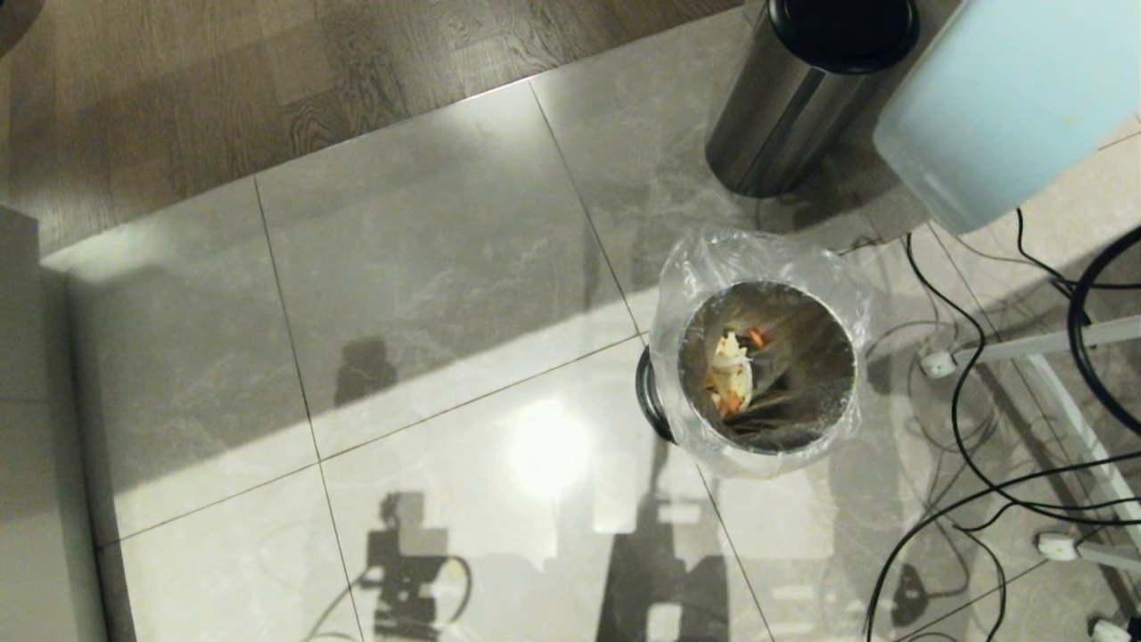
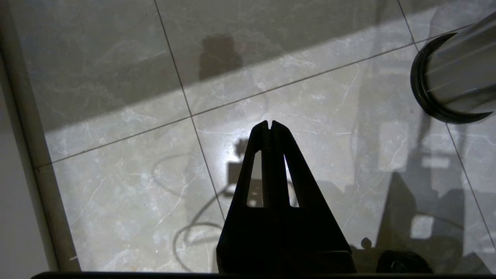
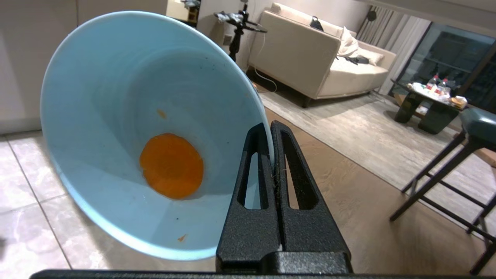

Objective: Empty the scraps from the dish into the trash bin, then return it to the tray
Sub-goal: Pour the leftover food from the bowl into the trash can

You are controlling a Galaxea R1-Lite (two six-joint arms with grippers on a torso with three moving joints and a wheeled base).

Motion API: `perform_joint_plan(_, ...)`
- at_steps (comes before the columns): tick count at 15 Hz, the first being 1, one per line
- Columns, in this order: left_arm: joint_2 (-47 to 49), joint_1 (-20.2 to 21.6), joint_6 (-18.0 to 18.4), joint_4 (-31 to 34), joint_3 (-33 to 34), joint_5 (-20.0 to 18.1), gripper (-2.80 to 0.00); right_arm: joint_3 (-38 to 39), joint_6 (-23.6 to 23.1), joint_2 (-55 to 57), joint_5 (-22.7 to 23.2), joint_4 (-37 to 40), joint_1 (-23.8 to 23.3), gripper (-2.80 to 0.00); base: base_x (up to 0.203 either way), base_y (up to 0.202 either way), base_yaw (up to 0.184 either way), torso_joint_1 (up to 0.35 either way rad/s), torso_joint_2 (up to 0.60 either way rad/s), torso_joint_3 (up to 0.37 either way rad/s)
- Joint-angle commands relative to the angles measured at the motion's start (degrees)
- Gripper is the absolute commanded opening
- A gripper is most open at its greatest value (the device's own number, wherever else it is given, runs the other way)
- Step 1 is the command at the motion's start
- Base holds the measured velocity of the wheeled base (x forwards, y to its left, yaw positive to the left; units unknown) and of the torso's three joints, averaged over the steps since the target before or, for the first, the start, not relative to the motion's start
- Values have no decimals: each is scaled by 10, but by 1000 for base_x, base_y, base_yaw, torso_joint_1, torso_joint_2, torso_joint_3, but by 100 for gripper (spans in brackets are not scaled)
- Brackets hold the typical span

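The light-blue dish (image 1: 1007, 98) hangs at the upper right of the head view, above and beyond the trash bin (image 1: 824, 357). My right gripper (image 3: 270, 126) is shut on the rim of the dish (image 3: 128, 97), one finger inside and one outside. The dish is tipped on its side, and one round orange slice (image 3: 171, 166) clings to its bottom. Scraps (image 1: 731, 370) lie inside the bag-lined bin. My left gripper (image 2: 270, 123) hangs shut and empty over the floor tiles, with the bin's steel wall (image 2: 453, 73) off to its side. The tray is out of view.
A taller steel bin with a black lid (image 1: 802, 89) stands just behind the trash bin. Black cables (image 1: 963, 428) and a white frame (image 1: 1070, 343) crowd the floor to the right. A sofa (image 3: 310, 54) and a stool (image 3: 476, 128) stand farther off.
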Motion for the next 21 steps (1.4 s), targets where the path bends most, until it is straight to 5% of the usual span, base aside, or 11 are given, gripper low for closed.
perform_joint_plan(1, 1, -1, 0, 0, 0, 0, -280, 18, 0, -7, 4, -28, 12, -280, 0, 0, 0, 0, 0, 0)
perform_joint_plan(8, 1, 0, 0, 0, 0, 0, -280, -29, 68, -42, -12, -28, 60, -280, 0, 0, 0, 0, 0, 0)
perform_joint_plan(16, 1, 0, 0, 0, 0, 0, -280, 30, 34, -49, -30, -28, 84, -280, 0, 0, 0, 0, 0, 0)
perform_joint_plan(21, 1, -1, 0, 0, 0, 0, -280, 130, -8, 8, -90, -28, 75, -280, 0, 0, 0, 0, 0, 0)
